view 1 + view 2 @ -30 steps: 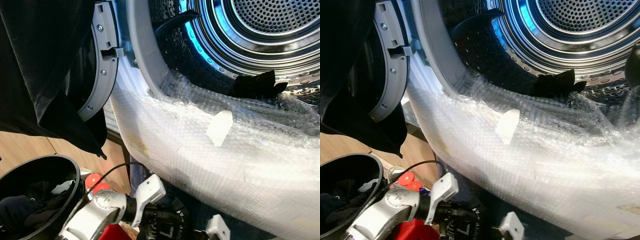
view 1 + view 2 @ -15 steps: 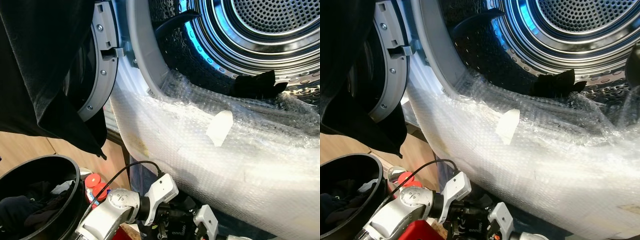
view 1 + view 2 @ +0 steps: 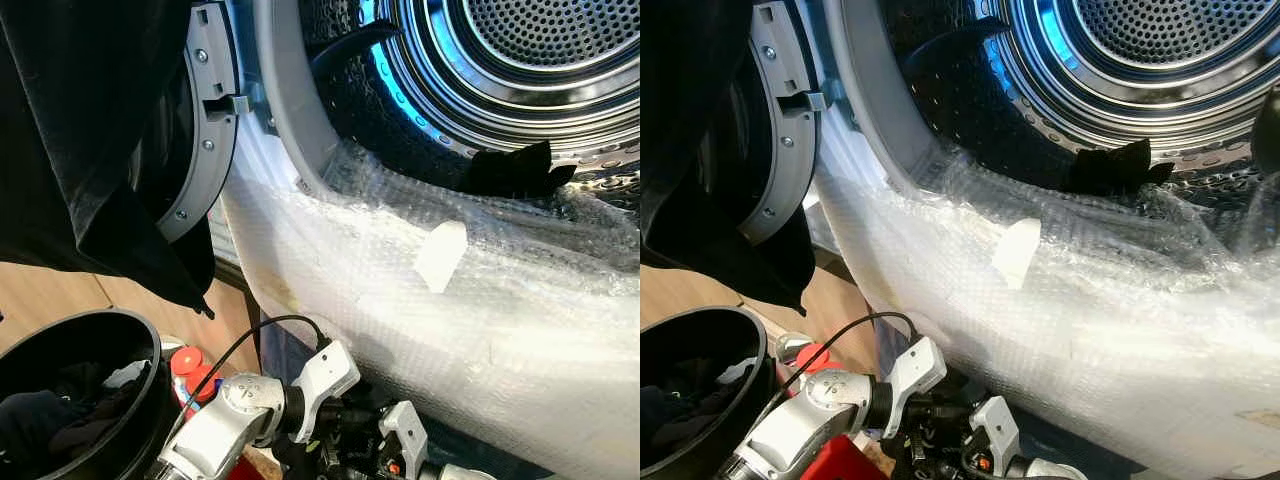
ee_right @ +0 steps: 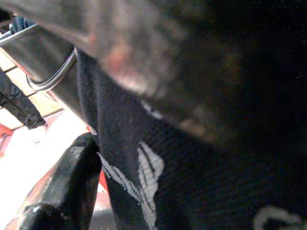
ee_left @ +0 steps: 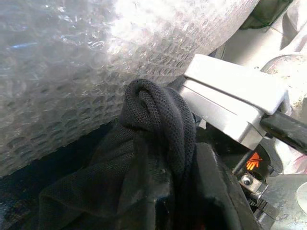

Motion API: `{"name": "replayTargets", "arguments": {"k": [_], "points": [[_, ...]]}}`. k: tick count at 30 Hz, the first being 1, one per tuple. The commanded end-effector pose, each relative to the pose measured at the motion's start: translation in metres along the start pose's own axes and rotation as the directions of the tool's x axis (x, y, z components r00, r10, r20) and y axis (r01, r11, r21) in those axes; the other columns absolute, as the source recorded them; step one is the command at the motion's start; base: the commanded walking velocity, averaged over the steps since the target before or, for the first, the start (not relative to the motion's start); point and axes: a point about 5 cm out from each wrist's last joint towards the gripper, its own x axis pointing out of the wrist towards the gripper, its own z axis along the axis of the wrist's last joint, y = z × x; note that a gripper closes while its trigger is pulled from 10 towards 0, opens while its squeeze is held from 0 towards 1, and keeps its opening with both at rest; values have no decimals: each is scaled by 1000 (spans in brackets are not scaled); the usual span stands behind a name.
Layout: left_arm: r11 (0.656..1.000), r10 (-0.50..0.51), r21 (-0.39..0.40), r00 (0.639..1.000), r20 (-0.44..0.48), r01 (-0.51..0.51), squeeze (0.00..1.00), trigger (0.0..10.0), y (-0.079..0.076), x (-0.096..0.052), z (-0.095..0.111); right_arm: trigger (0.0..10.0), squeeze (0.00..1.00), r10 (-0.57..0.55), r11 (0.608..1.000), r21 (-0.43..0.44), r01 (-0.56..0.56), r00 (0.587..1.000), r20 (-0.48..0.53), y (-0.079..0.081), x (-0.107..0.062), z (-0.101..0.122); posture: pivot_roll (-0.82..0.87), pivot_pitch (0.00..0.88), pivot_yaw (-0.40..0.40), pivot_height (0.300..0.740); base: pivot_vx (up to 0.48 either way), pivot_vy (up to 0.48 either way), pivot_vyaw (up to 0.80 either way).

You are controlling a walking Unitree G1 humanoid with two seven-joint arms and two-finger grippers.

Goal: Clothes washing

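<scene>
While the washing machine's open drum (image 3: 520, 50) takes up the upper right of the frame, we see a small black garment piece (image 3: 512, 168) lying on the drum's lower lip, just above the bubble wrap (image 3: 420, 290) that covers the machine's front. A pale tape patch (image 3: 441, 256) sits on that wrap near the centre. At upper left a large black cloth (image 3: 90, 140) hangs over the open door (image 3: 205, 130). A black basket (image 3: 75, 395) with dark clothes inside fills the lower left corner, a red-capped bottle (image 3: 190, 365) beside it. Along the bottom edge our left arm (image 3: 250, 410) reaches under the wrapped front. In its wrist view, the left gripper (image 5: 177, 191) has a bunched black mesh garment (image 5: 153, 124) pinched between its fingers, right against the bubble wrap. The right wrist view shows a dark blue fabric with white marks (image 4: 144, 177) pressed close beside one black finger (image 4: 62, 187); we cannot tell how far the right gripper is open.
</scene>
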Motion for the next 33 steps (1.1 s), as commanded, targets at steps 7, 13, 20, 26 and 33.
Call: {"name": "replayTargets", "arguments": {"k": [7,13,20,26,33], "points": [[999,8,42,999,48,-10,0,0,4,2,14,0,0,11,1000,-12,-11,1000,5,2,8,2,-39,0,25,740,0,0,0],[999,16,31,999,50,-18,0,0,4,0,13,0,0,15,999,-36,-15,1000,-4,2,7,1,-42,0,28,740,0,0,0],[998,45,38,998,53,-47,0,0,9,-4,15,0,0,26,998,-57,-26,1000,-4,3,12,3,-28,0,32,740,0,0,0],[998,58,31,998,34,-59,0,1843,9,-11,9,0,0,28,998,-55,-27,999,23,5,15,7,-28,0,37,740,0,0,0],[997,75,26,996,48,-76,0,10000,11,-14,12,0,0,44,997,-71,-44,999,3,8,17,4,-20,0,32,740,0,0,0]]}}
